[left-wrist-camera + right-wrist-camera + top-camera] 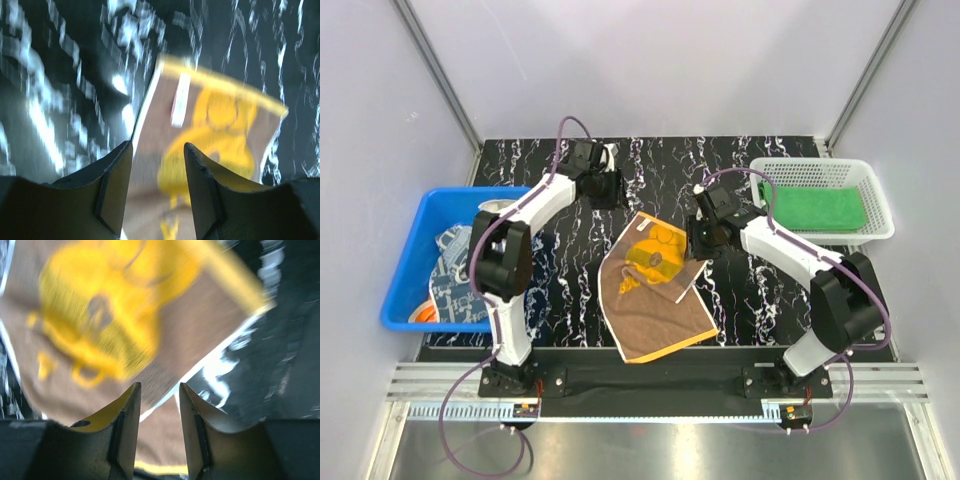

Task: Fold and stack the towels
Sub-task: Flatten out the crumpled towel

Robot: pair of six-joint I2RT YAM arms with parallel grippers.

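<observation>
Well, there it lay in the middle of the frame: the brown towel [655, 305], terry cloth with an orange-yellow border and a big yellow print, spread on the black white-veined table [760, 290]. Its upper part was doubled over, so a smaller flap showing the print sat on top of the plain brown layer. That lower layer stuck out past the flap toward the bottom of the frame. The cloth looked rumpled at the flap's lower left and flat elsewhere. Its long axis ran from top centre down toward the bottom edge, leaning a little to the lower right, with one corner pointing up-frame.

The right gripper [703, 238] hung at the flap's right edge. In its wrist view the pincer [159, 387] stood moderately parted, with the towel's edge [115, 315] showing through the gap and nothing pinched. The left gripper [605, 188] sat up-frame, left of the towel's top corner and clear of it. Its jaws [157, 147] stood about half open and empty, the blurred towel [220, 130] lying beyond them.

Over at the upper right, a folded green towel [817, 208] lay flat in the white mesh basket [880, 200]. At the left, a white-and-navy patterned cloth [455, 270] sat crumpled in the blue plastic bin [405, 260].
</observation>
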